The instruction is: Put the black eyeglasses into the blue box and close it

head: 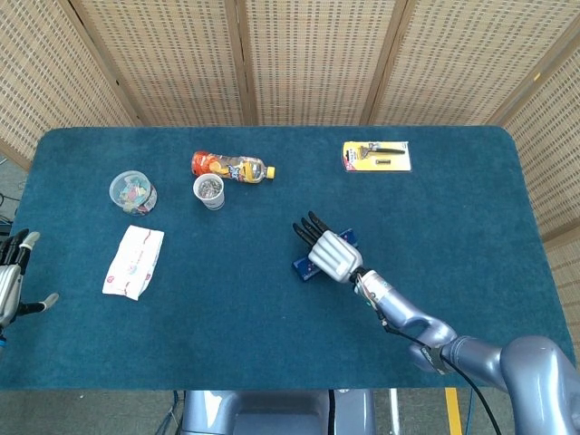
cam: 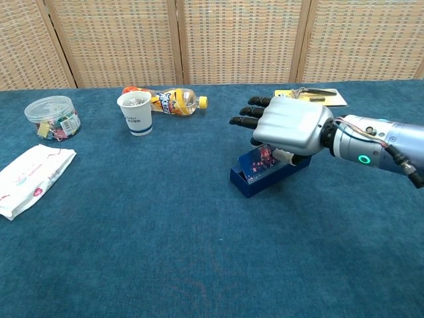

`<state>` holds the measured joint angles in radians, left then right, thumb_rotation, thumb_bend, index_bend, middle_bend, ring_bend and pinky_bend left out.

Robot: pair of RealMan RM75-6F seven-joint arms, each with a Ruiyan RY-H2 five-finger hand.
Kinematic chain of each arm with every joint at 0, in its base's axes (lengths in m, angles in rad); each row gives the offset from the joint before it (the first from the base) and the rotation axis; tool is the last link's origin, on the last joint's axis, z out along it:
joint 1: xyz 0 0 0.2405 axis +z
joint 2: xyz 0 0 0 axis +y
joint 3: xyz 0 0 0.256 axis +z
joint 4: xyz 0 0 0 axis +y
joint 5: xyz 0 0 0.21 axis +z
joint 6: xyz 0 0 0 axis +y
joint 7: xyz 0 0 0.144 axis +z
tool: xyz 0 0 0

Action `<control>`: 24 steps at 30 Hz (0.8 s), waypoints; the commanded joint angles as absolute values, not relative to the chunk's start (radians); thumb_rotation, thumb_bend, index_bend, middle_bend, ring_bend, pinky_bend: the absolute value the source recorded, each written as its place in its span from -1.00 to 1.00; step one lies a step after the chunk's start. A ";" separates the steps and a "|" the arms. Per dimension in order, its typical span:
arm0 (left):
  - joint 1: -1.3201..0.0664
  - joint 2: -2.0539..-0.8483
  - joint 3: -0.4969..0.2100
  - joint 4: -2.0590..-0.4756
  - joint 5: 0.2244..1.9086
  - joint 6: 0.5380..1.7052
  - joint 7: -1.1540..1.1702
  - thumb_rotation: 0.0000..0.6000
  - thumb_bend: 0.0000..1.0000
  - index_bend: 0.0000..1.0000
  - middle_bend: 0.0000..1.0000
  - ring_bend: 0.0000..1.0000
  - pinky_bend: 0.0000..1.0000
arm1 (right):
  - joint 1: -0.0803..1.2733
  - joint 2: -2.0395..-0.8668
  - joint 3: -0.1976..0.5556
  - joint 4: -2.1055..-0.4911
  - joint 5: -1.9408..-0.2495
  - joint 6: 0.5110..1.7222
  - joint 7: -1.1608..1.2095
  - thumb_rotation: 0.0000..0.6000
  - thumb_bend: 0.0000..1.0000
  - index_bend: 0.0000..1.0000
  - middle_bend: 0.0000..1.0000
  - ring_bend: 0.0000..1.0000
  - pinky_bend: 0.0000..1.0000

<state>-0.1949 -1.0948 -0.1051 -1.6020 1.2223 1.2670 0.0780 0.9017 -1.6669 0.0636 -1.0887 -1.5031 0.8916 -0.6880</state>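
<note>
The blue box (head: 305, 266) lies near the table's middle, and the chest view shows the blue box (cam: 254, 177) with its flower-printed lid tilted up. My right hand (head: 328, 253) hovers flat over it, fingers stretched toward the far left. Seen from the chest, the right hand (cam: 286, 126) has its thumb under the palm, touching the lid, and grips nothing. The black eyeglasses are not visible in either view. My left hand (head: 13, 277) hovers at the table's left edge, fingers apart and empty.
A white paper cup (head: 209, 191), an orange drink bottle (head: 231, 167) and a clear tub (head: 132, 192) are at the back left. A white packet (head: 134, 261) lies on the left. A yellow carded tool (head: 376, 156) lies at the back right.
</note>
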 commanded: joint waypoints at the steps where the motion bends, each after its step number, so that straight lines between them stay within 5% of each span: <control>1: -0.194 -1.094 -0.106 -1.602 1.223 1.269 0.076 1.00 -1.00 -1.00 -1.00 -1.00 -1.00 | 0.894 -1.671 0.074 -1.093 -1.490 0.903 -0.690 1.00 -0.65 -0.65 -1.00 -1.00 -0.90; 4: -0.195 -1.095 -0.104 -1.601 1.223 1.267 0.078 1.00 -1.00 -1.00 -1.00 -1.00 -1.00 | 0.889 -1.672 0.079 -1.100 -1.493 0.924 -0.689 1.00 -0.69 -0.85 -1.00 -1.00 -0.90; 12: -0.196 -1.098 -0.103 -1.601 1.221 1.266 0.085 1.00 -1.00 -1.00 -1.00 -1.00 -1.00 | 0.887 -1.650 0.096 -1.137 -1.474 0.924 -0.679 1.00 -0.69 -0.91 -1.00 -1.00 -0.90; 24: -0.200 -1.101 -0.103 -1.600 1.216 1.260 0.094 1.00 -1.00 -1.00 -1.00 -1.00 -1.00 | 0.927 -1.437 0.118 -1.376 -1.207 0.673 -0.822 1.00 -0.84 -1.00 -1.00 -1.00 -1.00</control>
